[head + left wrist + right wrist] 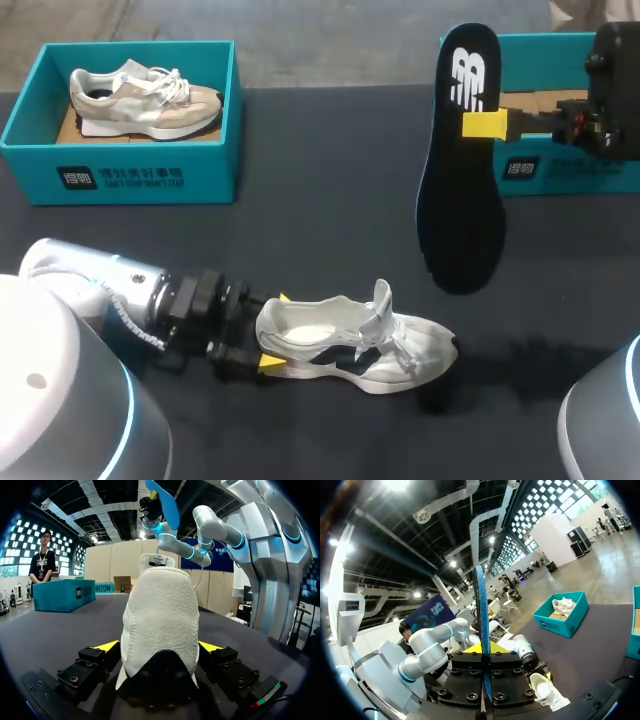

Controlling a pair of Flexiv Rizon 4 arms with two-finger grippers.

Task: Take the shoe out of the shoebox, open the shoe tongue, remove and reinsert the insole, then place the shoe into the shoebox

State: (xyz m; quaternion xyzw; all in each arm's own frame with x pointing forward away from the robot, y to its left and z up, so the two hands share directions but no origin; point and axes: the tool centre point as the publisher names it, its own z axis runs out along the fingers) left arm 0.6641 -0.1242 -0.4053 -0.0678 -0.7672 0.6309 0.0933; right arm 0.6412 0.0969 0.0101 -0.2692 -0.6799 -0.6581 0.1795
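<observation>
The shoe [350, 345] is out of its box, sitting on its sole on the dark tabletop [300, 230] near the front edge, a bit right of middle. Heel points to the left edge, toe to the right. It's white w/ dark side trim, and the tongue stands straight up, so the inside shows pale and open.

The left claw [274, 332] pinches the heel, one yellow tip on each side, both pressed to the fabric. From the left wrist the heel [160, 620] fills the gap btwn the claw's [159, 647] fingers.

The insole [462, 180] is up in the air, clear of the tabletop, over the right half and well apart from the shoe. It's dark w/ a white mark near the far end. The right claw [483, 124] is clamped on it at that end. From the right wrist it shows edge-on [481, 615], a thin blue strip squeezed btwn the fingers [483, 650], w/ the shoe [545, 690] far below.

A teal box [120, 175] at the far-left corner holds a second shoe [140, 100], beige and white. Another teal box [560, 170] sits at the far-right corner, partly behind the right arm.
</observation>
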